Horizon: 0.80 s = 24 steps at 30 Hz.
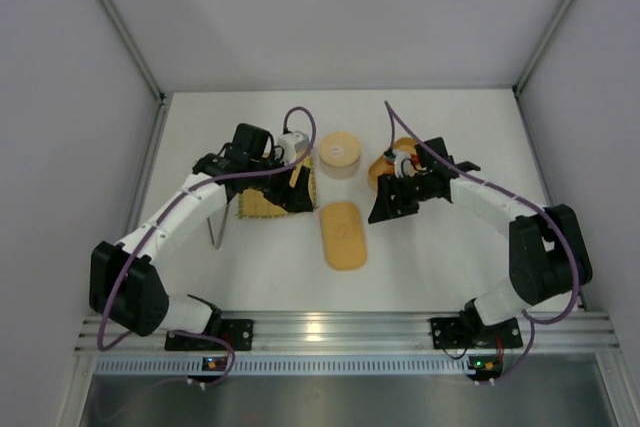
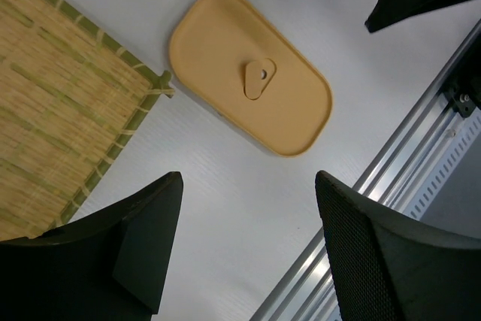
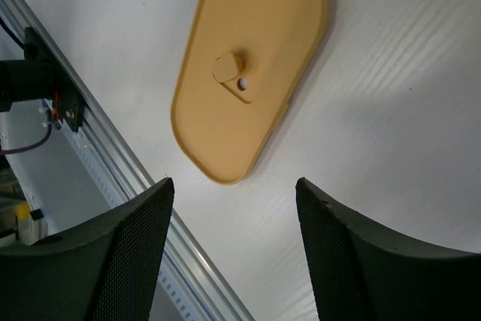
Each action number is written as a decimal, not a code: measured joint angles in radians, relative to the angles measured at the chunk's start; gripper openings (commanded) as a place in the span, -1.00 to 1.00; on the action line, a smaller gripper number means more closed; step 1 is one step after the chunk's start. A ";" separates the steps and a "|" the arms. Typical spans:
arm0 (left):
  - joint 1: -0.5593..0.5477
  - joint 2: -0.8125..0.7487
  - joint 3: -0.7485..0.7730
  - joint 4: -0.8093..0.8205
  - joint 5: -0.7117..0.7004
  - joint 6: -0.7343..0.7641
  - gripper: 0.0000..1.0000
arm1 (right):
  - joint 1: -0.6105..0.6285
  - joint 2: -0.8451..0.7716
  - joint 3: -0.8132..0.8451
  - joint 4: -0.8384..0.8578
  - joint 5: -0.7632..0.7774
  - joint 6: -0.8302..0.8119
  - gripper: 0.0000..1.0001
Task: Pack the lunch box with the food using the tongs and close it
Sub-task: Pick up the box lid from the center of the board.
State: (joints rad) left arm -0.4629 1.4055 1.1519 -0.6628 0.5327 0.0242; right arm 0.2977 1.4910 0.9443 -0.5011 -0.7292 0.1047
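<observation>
White table carries the lid flat between the arms, off the lunch box, presumably so food can go in. Left gripper and right gripper both gape empty; the tongs lie unheld beside the mat

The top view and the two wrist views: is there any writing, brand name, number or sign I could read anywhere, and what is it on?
No readable text in any view.
The lunch box lid: plain, with only a small raised tab with a hole; no lettering.
The woven mat: no label.
The round tan lid: a small spot in its middle, too small to tell whether it is writing.
</observation>
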 measured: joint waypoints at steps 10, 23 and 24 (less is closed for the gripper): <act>0.146 -0.022 0.027 0.018 0.003 -0.015 0.56 | 0.137 0.174 0.015 0.043 0.161 0.102 0.11; 0.174 -0.022 0.036 0.029 0.016 -0.019 0.59 | 0.199 0.334 0.122 0.051 0.190 0.134 -0.38; 0.175 -0.022 0.036 0.029 0.016 -0.019 0.59 | 0.200 0.344 0.130 0.052 0.190 0.134 -0.46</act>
State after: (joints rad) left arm -0.2882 1.3834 1.1881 -0.6334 0.5491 0.0051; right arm 0.4973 1.8347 1.0740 -0.4492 -0.5396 0.2390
